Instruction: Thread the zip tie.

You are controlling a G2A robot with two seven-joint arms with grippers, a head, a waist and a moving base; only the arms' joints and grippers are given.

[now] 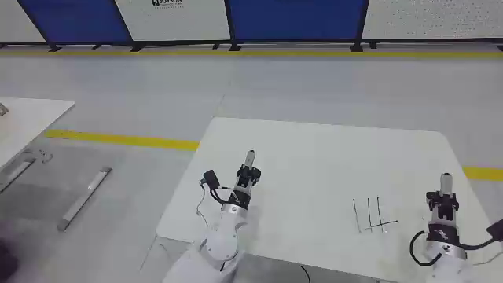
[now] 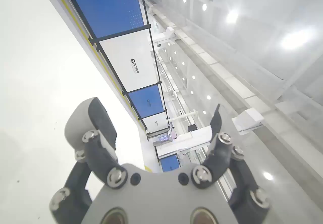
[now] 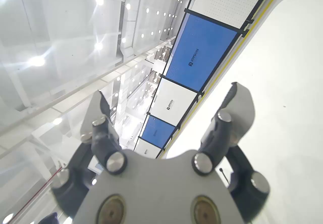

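On the bench (image 1: 314, 165), zip ties (image 1: 367, 214) lie pointing away from the robot, left of the nearer right end effector (image 1: 446, 178); it and the left end effector (image 1: 250, 156) are wide open and empty.

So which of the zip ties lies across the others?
The zip tie at their near ends: it runs sideways, crossing the other ties, which lie parallel.

Between left tool (image 1: 250, 157) and right tool (image 1: 446, 178) lie the zip ties (image 1: 372, 215).

Showing black ties (image 1: 374, 215) on white table (image 1: 314, 157); blue and white dotted panels (image 1: 295, 0); yellow line (image 1: 118, 139) striping grey floor (image 1: 236, 86).
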